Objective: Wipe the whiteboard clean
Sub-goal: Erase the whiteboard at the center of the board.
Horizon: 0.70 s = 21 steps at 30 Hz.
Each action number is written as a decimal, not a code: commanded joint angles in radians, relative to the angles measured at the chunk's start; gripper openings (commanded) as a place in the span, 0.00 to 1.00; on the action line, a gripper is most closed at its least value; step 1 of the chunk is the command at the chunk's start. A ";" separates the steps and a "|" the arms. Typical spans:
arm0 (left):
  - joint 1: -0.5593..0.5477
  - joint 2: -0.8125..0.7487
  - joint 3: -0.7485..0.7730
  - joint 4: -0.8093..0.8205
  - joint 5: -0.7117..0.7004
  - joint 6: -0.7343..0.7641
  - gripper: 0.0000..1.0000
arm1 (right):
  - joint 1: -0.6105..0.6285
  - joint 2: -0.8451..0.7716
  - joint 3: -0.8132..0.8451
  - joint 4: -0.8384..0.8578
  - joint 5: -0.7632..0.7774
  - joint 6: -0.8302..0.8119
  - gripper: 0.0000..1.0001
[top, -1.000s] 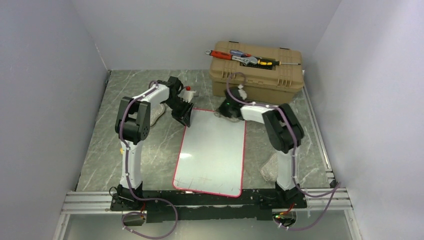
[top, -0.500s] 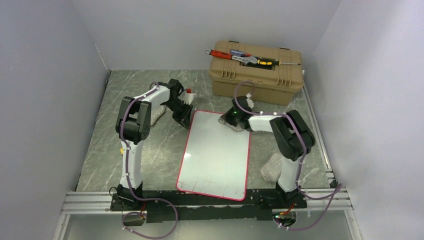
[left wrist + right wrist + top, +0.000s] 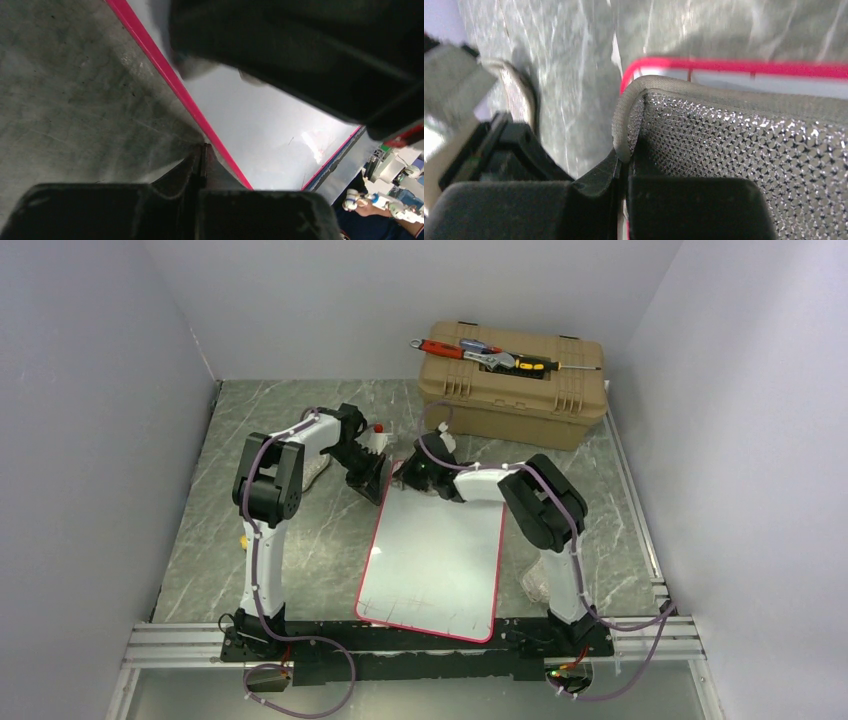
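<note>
The whiteboard [image 3: 430,550] lies flat on the table, glossy white with a thin red rim and faint pen marks near its front edge [image 3: 410,602]. My left gripper [image 3: 368,478] is shut and empty. Its tips rest on the table just outside the board's left rim near the far left corner, as the left wrist view [image 3: 202,155] shows beside the red rim [image 3: 190,102]. My right gripper [image 3: 415,476] is shut on a grey mesh wiping pad [image 3: 734,140]. The pad lies on the board's far left corner, over the rim [image 3: 724,65].
A tan toolbox [image 3: 515,385] with hand tools [image 3: 480,352] on its lid stands at the back right. A grey mesh pad lies by the left arm. Another grey mesh pad lies by the right arm's base.
My right gripper has slid the pad left along the board's far edge, from the right part to the left corner. The board has shifted slightly to the right. The left gripper has barely moved.
</note>
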 commanded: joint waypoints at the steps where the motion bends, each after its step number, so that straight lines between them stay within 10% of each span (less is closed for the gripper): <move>1: -0.007 0.036 -0.032 -0.016 -0.046 0.047 0.03 | -0.018 -0.037 -0.193 -0.218 -0.010 -0.036 0.00; 10: -0.003 -0.008 -0.027 -0.030 -0.006 0.060 0.07 | -0.201 -0.334 -0.521 -0.227 0.071 -0.171 0.00; 21: -0.003 -0.020 0.006 -0.071 -0.011 0.033 0.03 | 0.008 0.039 -0.090 -0.259 -0.021 -0.101 0.00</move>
